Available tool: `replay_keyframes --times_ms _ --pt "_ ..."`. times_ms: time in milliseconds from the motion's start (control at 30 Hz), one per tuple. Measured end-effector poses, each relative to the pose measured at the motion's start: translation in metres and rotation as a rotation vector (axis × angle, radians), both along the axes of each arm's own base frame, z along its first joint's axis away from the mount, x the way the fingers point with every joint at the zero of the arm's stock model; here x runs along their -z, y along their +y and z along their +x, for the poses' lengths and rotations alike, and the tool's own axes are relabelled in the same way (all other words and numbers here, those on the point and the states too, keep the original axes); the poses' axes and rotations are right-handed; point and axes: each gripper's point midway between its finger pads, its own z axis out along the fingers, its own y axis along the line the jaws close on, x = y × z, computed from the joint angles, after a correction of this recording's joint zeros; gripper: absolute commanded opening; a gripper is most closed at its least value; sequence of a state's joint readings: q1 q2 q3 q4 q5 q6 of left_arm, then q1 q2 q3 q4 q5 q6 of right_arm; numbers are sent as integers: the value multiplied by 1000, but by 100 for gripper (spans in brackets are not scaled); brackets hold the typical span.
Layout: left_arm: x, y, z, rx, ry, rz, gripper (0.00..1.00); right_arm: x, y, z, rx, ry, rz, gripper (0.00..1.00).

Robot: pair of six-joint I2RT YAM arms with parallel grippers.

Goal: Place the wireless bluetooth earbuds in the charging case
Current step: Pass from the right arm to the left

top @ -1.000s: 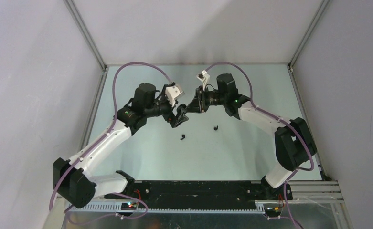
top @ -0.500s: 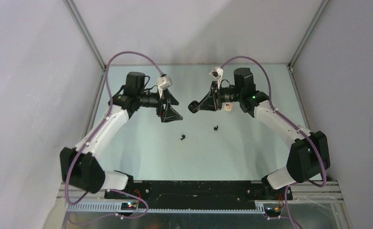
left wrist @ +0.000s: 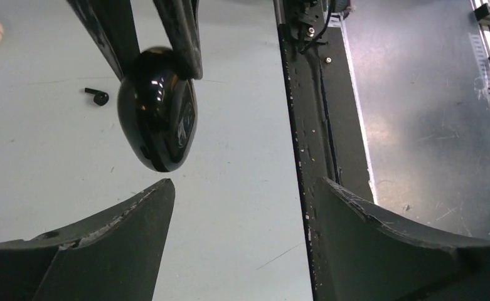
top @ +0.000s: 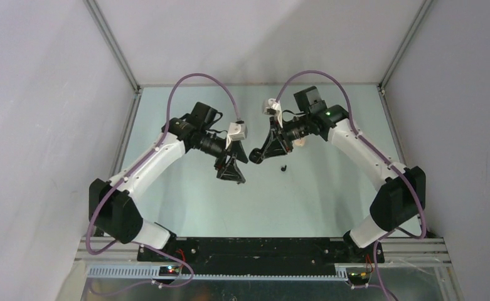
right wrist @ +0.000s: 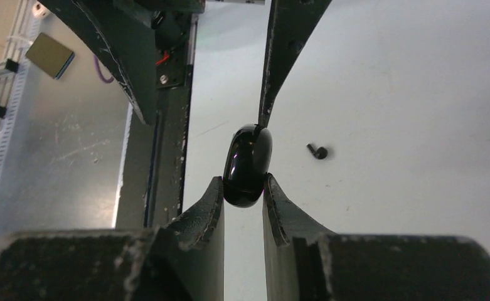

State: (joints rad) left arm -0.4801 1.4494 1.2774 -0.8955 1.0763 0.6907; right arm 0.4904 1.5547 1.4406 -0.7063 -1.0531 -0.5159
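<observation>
My left fingers (left wrist: pixel 123 226), wide open and empty, have swung back in toward the black case (right wrist: pixel 247 166) pinched by my right fingers (right wrist: pixel 201 216), probably to open it. A black earbud (right wrist: pixel 318 151) waits on the surface (right wrist: pixel 418 94).

A robotics lab test cell: plain white panel walls (top: pixel 41 125) framed by aluminium posts (top: pixel 112 45) at upper left and right, a pale green tabletop (top: pixel 186 200), and a black mounting rail (top: pixel 261 248) and slotted cable duct (top: pixel 126 271) along the bottom.
</observation>
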Motion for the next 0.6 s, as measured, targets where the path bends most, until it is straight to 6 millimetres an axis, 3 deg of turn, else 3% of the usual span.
replay_keyframes --times_ms 300,600 --pt "2 -3 -6 27 -2 4 80 34 -3 -32 -143 92 -108 10" --pt "8 -9 -8 32 0 18 72 33 1 -45 -192 109 -106 10"
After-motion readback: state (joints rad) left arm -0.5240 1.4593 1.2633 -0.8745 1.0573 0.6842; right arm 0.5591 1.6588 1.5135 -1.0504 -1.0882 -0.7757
